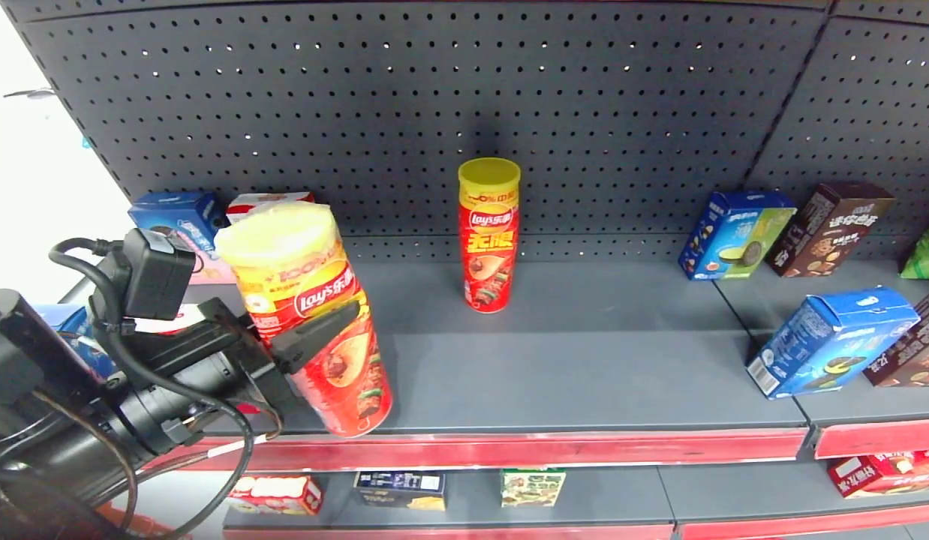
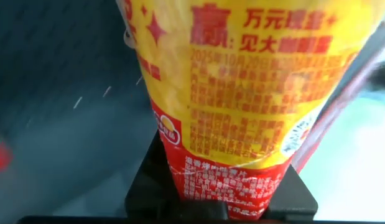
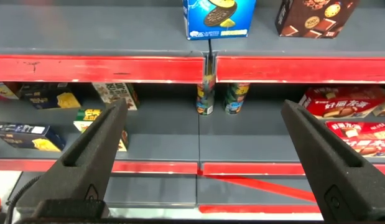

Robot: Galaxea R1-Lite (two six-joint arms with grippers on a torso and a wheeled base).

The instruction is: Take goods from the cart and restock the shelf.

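My left gripper (image 1: pixel 314 337) is shut on a red and yellow chip can (image 1: pixel 314 315) with a yellow lid, held tilted over the left front part of the grey shelf (image 1: pixel 584 360). Up close in the left wrist view, the same chip can (image 2: pixel 242 118) sits between the black fingers (image 2: pixel 148 186). A second, matching chip can (image 1: pixel 488 234) stands upright near the back of the shelf, to the right of the held one. My right gripper (image 3: pixel 204 155) hangs open in front of the lower shelves with nothing between its fingers.
Blue and brown cookie boxes (image 1: pixel 735 234) stand at the right of the shelf, and more boxes (image 1: pixel 183 217) sit at the back left. A perforated panel (image 1: pixel 434 90) backs the shelf. Red price rails (image 1: pixel 509 448) edge it. Lower shelves (image 3: pixel 198 143) hold small boxes and cans.
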